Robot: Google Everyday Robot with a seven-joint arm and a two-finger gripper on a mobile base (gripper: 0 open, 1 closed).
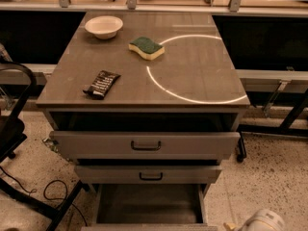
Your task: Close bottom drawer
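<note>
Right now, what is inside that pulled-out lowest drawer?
The bottom drawer shows only a dark, bare floor. Its back part is hidden under the middle drawer, so that is unknown. The gripper sits low at the right, outside it.
</note>
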